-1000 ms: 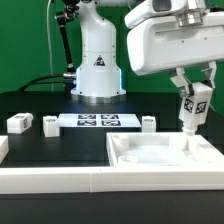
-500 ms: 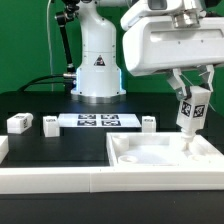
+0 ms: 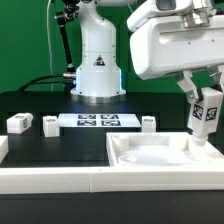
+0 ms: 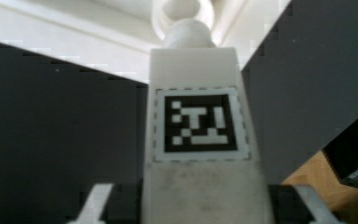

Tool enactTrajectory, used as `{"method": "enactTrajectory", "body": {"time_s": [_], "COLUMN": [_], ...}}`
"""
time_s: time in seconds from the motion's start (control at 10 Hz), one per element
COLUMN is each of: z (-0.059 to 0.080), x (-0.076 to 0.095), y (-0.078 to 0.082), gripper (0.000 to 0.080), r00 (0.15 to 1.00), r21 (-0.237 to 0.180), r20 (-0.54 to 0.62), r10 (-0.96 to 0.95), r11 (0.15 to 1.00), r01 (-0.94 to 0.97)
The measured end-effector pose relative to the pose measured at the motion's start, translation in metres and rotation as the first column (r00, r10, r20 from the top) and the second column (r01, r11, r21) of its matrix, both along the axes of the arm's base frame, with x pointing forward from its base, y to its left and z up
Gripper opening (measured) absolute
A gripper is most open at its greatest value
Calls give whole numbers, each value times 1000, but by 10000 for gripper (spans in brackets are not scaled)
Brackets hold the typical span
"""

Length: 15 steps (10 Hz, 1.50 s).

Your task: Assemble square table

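My gripper is shut on a white table leg with a black-and-white tag and holds it nearly upright. The leg's lower end hangs over the near right corner of the square table top, a large white piece with a raised rim at the exterior view's right. I cannot tell whether the leg touches the top. In the wrist view the leg runs away from my gripper, with a finger on each side. Three other small white legs lie on the black table.
The marker board lies flat between the loose legs, in front of the robot base. A long white rail edges the front of the black surface.
My gripper has carried the leg toward the exterior view's right and slightly lower, to the top's near right corner. The loose legs and the top have not moved.
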State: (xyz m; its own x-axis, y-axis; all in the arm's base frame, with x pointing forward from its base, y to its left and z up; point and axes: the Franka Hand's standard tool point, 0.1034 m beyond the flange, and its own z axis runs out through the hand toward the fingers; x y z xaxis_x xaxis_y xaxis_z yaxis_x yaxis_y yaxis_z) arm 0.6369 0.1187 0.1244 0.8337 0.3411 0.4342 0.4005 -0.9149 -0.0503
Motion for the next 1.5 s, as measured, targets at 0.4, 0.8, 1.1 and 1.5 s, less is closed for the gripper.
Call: {"method": "enactTrajectory", "body": {"time_s": [0.4, 0.8, 1.1, 1.5], "z": [-3, -13, -21, -30], "x": [1, -3, -7, -9], "y": [-2, -4, -4, -3], "gripper": [291, 291, 291, 291], "r00": [1000, 999, 1000, 1000], "r21": [-3, -5, -6, -5], "r20": [28, 35, 22, 16], "r10": [-9, -17, -18, -19], "r11": [1000, 1000, 1000, 1000], "r01": [9, 18, 18, 19]}}
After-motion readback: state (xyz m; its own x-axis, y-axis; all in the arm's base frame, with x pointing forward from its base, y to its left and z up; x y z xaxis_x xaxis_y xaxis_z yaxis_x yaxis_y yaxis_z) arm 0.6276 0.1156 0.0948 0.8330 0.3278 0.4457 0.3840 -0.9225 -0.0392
